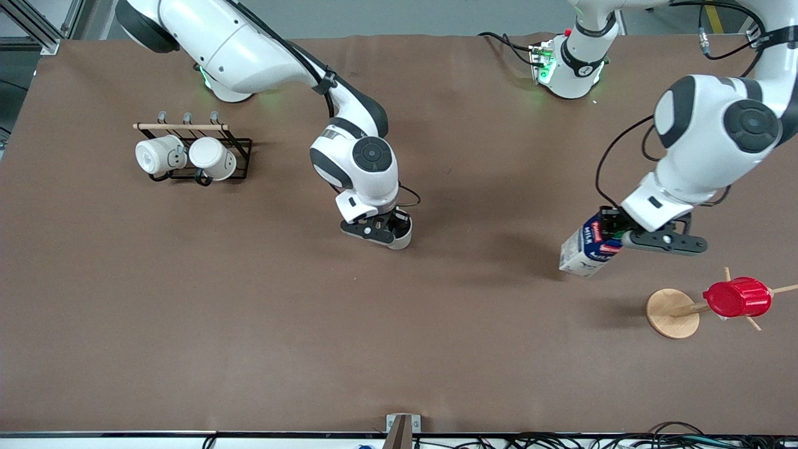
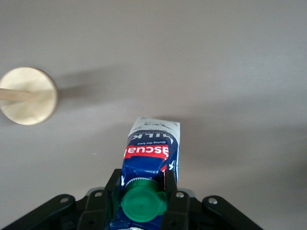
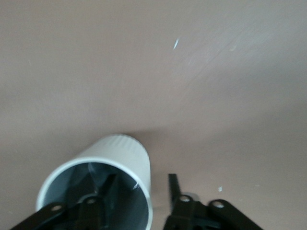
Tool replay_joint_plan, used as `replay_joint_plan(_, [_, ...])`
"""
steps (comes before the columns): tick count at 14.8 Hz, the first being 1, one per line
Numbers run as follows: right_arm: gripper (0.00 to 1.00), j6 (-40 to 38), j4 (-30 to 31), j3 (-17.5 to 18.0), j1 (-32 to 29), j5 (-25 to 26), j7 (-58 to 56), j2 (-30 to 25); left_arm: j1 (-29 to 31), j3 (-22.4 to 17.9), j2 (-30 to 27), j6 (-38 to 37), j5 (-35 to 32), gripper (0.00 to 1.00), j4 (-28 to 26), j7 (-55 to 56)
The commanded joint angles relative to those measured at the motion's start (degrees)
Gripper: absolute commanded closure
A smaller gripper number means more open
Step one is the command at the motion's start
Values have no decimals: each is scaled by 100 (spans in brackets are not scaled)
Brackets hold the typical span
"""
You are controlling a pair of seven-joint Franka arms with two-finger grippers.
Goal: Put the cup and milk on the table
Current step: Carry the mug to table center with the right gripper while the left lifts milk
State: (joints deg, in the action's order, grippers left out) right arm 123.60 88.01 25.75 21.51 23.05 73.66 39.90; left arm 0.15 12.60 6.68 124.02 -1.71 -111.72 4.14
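Note:
The milk [image 1: 589, 246], a dark-blue and white carton with a red label and green cap, is held upright by its top in my left gripper [image 1: 614, 232], toward the left arm's end of the brown table [image 1: 249, 312]. In the left wrist view the fingers [image 2: 170, 187] clamp the carton [image 2: 152, 143] beside the cap. Its base is well above the cloth. The cream-white cup [image 1: 404, 238] stands on the table near the middle, mostly hidden under my right gripper [image 1: 388, 232]. In the right wrist view the gripper [image 3: 141, 187] is open. One finger is inside the cup [image 3: 124, 153], the other outside, clear of the wall.
A black wire rack [image 1: 240, 153] holds two white mugs toward the right arm's end. A wooden peg stand [image 1: 672, 312] with a red ribbed cup [image 1: 739, 297] stands close to the milk, nearer the front camera. Its base shows in the left wrist view [image 2: 29, 96].

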Motion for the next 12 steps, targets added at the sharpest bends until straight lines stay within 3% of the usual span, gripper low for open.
replay_joint_plan(1, [0, -861, 208, 264, -682, 112, 0, -1121, 55, 443, 70, -132, -137, 97, 132, 464])
replay_joint_plan(6, [0, -1775, 217, 229, -1553, 69, -719, -2319, 38, 1445, 632, -167, -146, 98, 554, 1642])
replay_joint_plan(8, [0, -2173, 217, -68, -1642, -10, -1262, -2635, -76, 1727, 983, -167, -285, 97, 782, 2185])
replay_joint_plan(12, [0, -2585, 208, -1780, -1615, -1485, -4133, -3461, -147, 2403, 1843, -709, -1226, 97, 1668, 3364])
